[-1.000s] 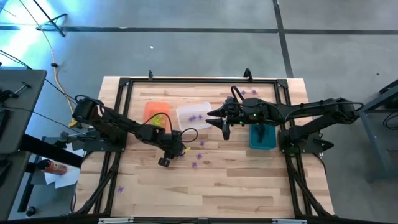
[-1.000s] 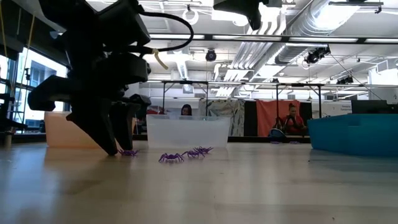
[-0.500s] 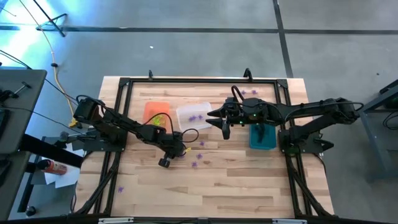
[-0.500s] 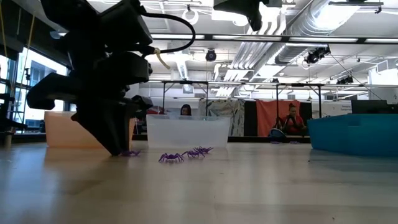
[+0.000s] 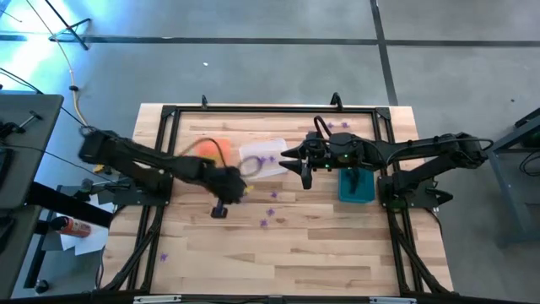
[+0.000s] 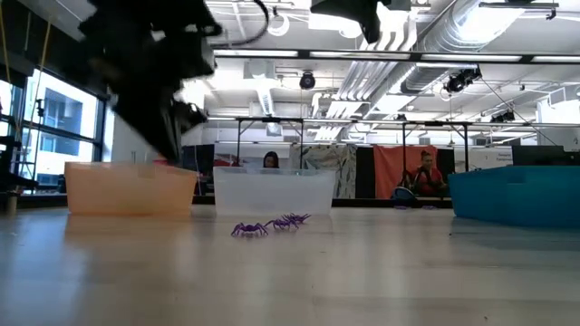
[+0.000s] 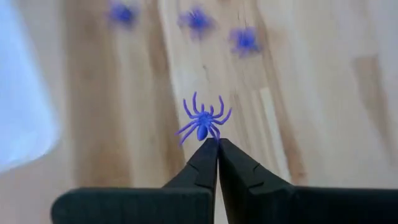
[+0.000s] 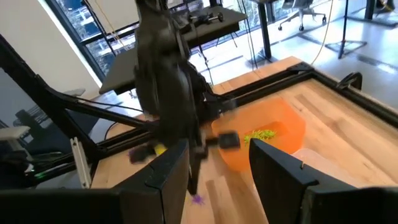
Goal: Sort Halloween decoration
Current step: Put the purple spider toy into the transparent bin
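Table: pale wooden planks point(image 5: 321, 253) inside a black frame, on a grey floor; the low view looks across it into a workshop with pipes and lights overhead, where two people sit far behind.
Left gripper point(image 7: 217, 144): fingertips pressed together on a purple spider point(image 7: 202, 122), which hangs at the very tips above the wood. In the high view the gripper point(image 5: 226, 187) sits just left of the table's middle, blurred, at about 7 o'clock from the clear bin. In the low view it is lifted off the surface, above the orange bin.
Right gripper point(image 8: 219, 163): fingers spread apart, nothing between them; in the high view it point(image 5: 302, 169) hovers at the clear bin's 3 o'clock edge.
Orange bin point(image 5: 208, 149): toward 10 o'clock from the table's middle, with yellow-green trinkets point(image 8: 260, 134) lying inside.
Clear bin point(image 5: 263, 159): just beside the orange bin at its 3 o'clock; a few purple trinkets point(image 5: 264, 158) show inside.
Teal bin point(image 5: 355, 185): at 3 o'clock from the table's middle, under the right arm.
Loose purple spiders point(image 5: 268, 221): scattered on the wood at about 6 o'clock from the clear bin, three of them blurred beyond the held one in the left wrist view.
Other strays: two near the 12 o'clock edge point(image 5: 343, 125), one at the 8 o'clock corner point(image 5: 164, 255).
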`<state>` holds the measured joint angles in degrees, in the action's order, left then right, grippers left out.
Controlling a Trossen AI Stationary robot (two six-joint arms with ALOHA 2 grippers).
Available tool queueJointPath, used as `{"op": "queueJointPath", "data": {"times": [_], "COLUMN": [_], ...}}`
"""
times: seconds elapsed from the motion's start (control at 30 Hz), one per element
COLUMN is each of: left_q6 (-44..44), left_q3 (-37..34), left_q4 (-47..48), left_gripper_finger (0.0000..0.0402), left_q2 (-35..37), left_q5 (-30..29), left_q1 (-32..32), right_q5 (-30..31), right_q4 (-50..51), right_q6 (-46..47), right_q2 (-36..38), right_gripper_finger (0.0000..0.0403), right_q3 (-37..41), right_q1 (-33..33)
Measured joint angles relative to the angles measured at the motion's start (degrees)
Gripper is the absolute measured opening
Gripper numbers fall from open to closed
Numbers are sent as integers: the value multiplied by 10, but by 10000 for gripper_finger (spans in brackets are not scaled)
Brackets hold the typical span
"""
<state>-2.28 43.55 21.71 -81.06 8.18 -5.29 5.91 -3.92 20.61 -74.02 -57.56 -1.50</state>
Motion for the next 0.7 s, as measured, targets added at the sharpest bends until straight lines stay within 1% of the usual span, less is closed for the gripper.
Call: {"op": "queueJointPath", "data": {"times": [0.1,0.2,0.3,0.37,0.43,0.53,0.7], "left_q6": [30,55,73,76,77,76,67], "left_q3": [8,19,20,21,21,21,20], "left_q4": [10,-27,-101,-151,-186,-214,-218], "left_gripper_finger": [0,0,0,0,0,0,0], "left_q2": [94,187,259,290,302,301,288], "left_q5": [1,-14,-54,-77,-94,-114,-133], "left_q1": [17,30,41,48,53,53,52], "right_q5": [10,18,19,15,-2,-30,-35], "right_q4": [-10,-19,-44,-68,-95,-117,-118], "right_q6": [-15,-17,-38,-53,-67,-101,-117], "right_q2": [0,0,0,0,0,0,0], "right_gripper_finger": [165,165,165,165,165,165,165], "right_q3": [0,0,0,0,0,0,0], "right_q1": [0,0,0,0,0,0,0]}}
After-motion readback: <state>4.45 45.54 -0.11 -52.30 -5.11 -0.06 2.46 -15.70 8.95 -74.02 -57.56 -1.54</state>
